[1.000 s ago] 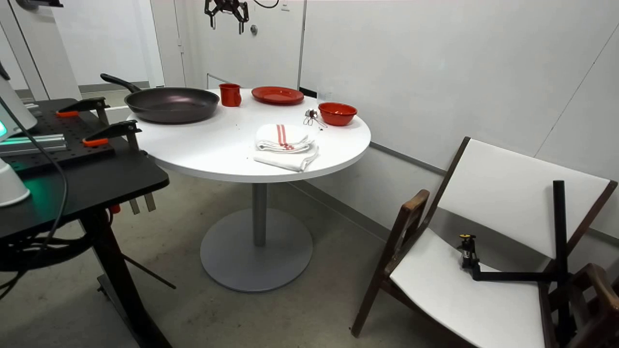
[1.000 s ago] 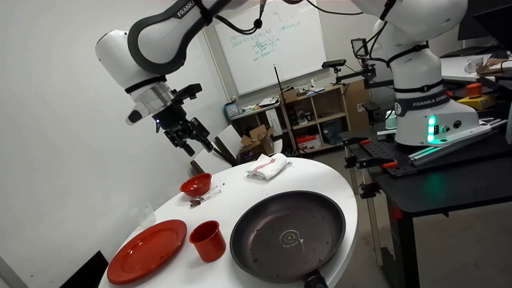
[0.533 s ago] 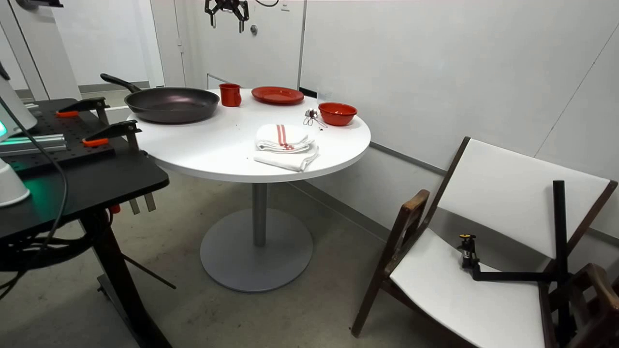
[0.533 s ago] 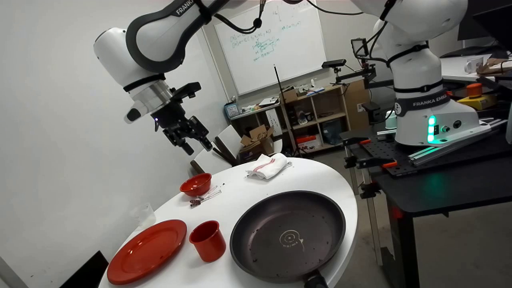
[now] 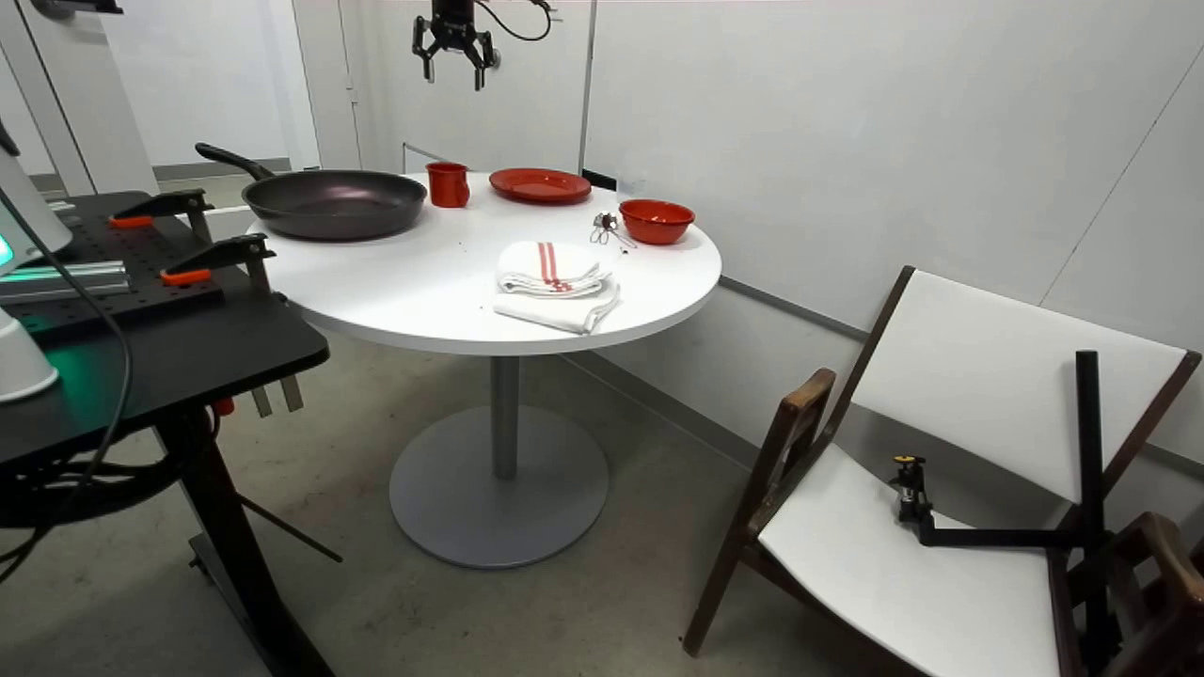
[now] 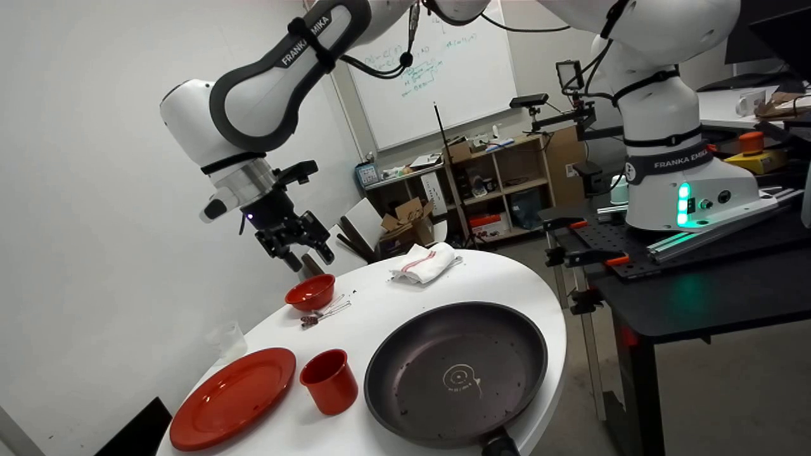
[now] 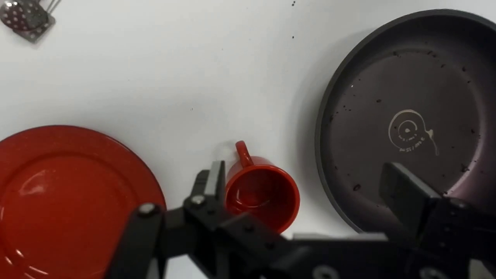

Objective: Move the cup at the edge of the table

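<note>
Cup [image 5: 448,185] stands upright toward the far side of the tabletop [image 5: 376,282] in an exterior view, near the pan [image 5: 334,202]. The gripper [image 5: 454,80] hangs well above it, fingers spread, holding nothing.

In an exterior view the cup sits between the plate [image 6: 234,399] and the pan, touching neither. Its wall looks stiff and glossy; I would expect it to be light but a little slippery. The material I cannot tell; if ceramic, it could chip against the pan.

In the wrist view the handle [image 7: 244,155] points toward the top, and the cup appears nearer the plate-side finger [image 7: 215,178]. The body seems the best hold: centre over it, then close across its plate-side and pan-side walls, leaving the handle free. The pan-side gap looks narrower, so lower that finger carefully.
</note>
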You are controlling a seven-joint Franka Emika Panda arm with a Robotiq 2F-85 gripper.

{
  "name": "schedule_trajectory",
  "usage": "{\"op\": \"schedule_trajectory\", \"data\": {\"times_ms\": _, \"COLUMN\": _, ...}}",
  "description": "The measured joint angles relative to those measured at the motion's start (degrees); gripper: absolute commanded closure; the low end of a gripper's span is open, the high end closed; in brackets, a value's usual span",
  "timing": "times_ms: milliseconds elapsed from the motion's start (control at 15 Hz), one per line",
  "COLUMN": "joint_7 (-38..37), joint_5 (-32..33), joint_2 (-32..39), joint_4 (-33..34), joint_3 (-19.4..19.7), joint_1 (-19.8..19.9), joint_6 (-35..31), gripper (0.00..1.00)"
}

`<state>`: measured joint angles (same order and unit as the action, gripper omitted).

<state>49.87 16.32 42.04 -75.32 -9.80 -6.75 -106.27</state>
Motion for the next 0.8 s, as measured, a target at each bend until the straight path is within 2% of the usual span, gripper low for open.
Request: {"op": "schedule_trajectory", "data": {"times_ms": 800, "joint_7": 15.99, "joint_5": -4.54, "joint_2": 9.13, "joint_4": 5.17, "joint_3": -1.73, "joint_1": 0.83, "joint_6": -9.81, "gripper": 0.0}}
